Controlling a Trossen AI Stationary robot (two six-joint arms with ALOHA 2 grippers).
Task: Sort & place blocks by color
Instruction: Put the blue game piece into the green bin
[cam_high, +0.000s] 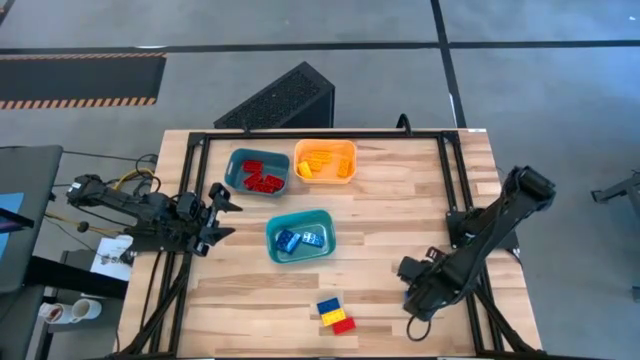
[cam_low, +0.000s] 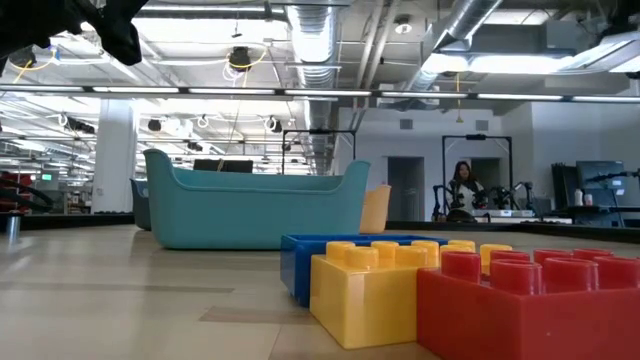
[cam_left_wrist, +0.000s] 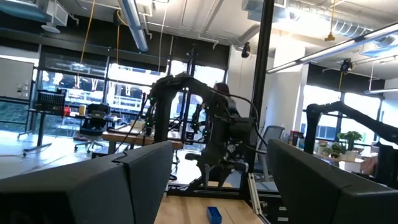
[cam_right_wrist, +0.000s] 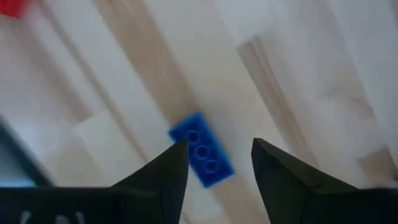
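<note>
Small studded plastic bricks lie sorted in part: glossy red bricks (cam_high: 262, 178) heaped in one teal tray, yellow bricks (cam_high: 325, 162) in the orange tray, two blue bricks (cam_high: 300, 240) in the nearer teal tray. On the bare wood, a blue brick (cam_high: 329, 306), a yellow brick (cam_high: 335, 316) and a red brick (cam_high: 343, 326) sit touching, studs up.

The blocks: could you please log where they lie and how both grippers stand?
red blocks: in the far teal tray
yellow blocks: in the orange tray
blue blocks: in the near teal tray
loose trio: blue, yellow, red, side by side on the table
right gripper: open, over a lone blue block
left gripper: open, empty, at table's left edge
</note>
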